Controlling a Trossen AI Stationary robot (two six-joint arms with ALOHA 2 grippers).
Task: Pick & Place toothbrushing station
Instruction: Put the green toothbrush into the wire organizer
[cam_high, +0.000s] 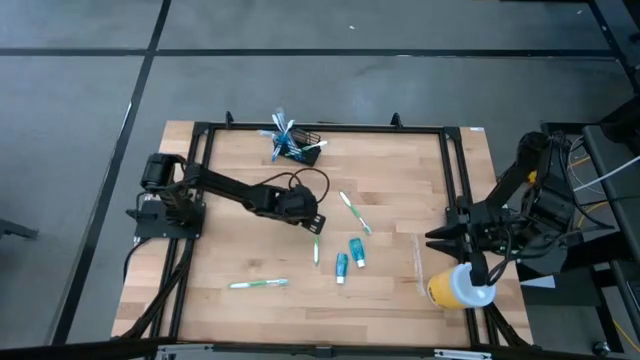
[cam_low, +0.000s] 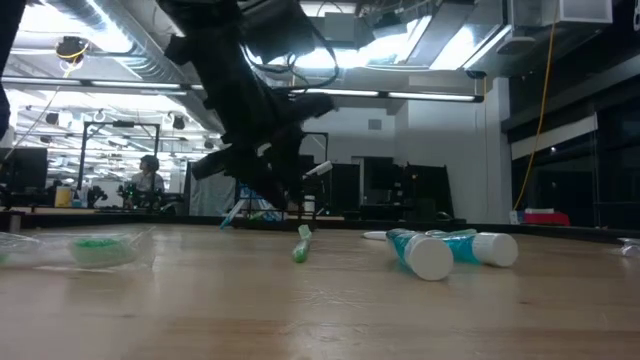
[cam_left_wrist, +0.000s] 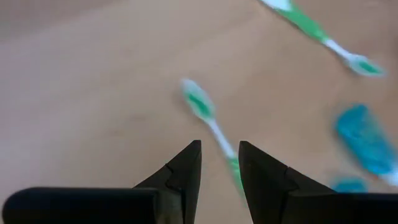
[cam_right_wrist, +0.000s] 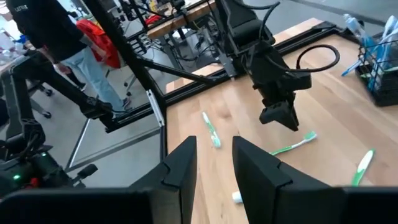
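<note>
**Carefully now: a thin brush, a narrow gap, and a crowded holder**

Right now my left hand (cam_high: 312, 222) hangs just above the table (cam_high: 240, 240), its two fingers set a narrow way apart and holding nothing. Between and ahead of them, in my left wrist view, lies a green-and-white toothbrush (cam_left_wrist: 208, 121), flat on the wood and slanted across my line of approach. That slant is my first worry: if I come down without turning to square up, one finger may land on the handle and flick it sideways instead of straddling it. The gap is also slim, so a small miss could pin the brush against the table rather than grip it.

Nearby lie another toothbrush (cam_high: 355, 213) and two blue toothpaste tubes (cam_high: 349, 258); a sliding brush could knock into them.

The toothbrushing station (cam_high: 300, 145) stands at the far edge of the table, well apart from me, already holding several brushes. Dropping another in at an angle might catch the mesh or tip the lot.

My right hand (cam_high: 437, 240) waits at the table's right edge, empty, fingers slightly apart, beside the yellow cup (cam_high: 455, 288).
</note>
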